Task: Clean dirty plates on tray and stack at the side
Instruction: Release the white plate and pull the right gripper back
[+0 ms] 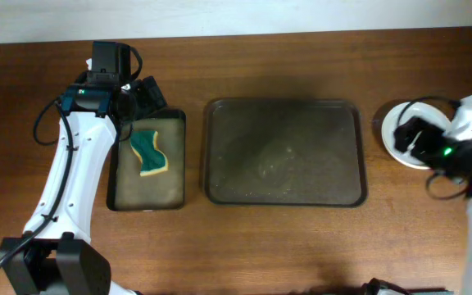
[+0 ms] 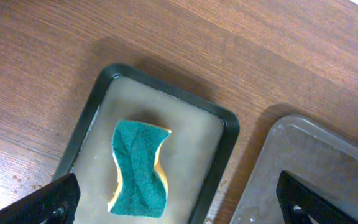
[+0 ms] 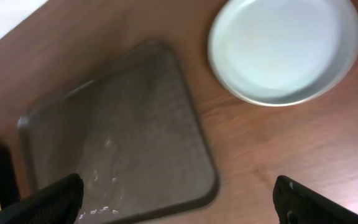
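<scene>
We judged cleaning done: right end effector point(image 3: 176, 193) spread above stacked round white plates point(image 3: 284, 50), left end effector point(image 2: 179, 186) spread above idle green-and-yellow sponge point(image 2: 138, 168).

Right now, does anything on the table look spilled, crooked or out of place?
Nothing stands out. The tray sits square, bare except a faint wet patch near its middle. The sponge lies inside the small black tray, and a white plate rests on the table to the right. No spill shows.
</scene>
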Controlling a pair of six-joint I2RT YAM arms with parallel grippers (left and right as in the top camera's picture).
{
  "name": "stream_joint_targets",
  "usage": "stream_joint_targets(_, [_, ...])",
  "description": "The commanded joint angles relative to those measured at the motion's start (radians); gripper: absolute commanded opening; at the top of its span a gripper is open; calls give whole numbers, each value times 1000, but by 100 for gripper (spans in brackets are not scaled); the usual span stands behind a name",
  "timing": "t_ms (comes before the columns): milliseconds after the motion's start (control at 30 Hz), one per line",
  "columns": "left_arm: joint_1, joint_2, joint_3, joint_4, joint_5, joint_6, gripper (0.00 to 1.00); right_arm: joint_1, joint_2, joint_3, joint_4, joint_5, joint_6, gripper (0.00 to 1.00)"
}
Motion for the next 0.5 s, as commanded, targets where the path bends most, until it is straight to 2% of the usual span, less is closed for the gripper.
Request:
stream_joint_targets(0, [2,3,2,2,10,16,99,70,-116,-88,6,8,-11,98])
stream_joint_targets(167, [2,3,2,2,10,16,99,97,-169,-162,3,6,-10,98])
stream_joint_targets(467, [2,3,2,2,10,16,99,96,-74,-171,5,-3,-10,98])
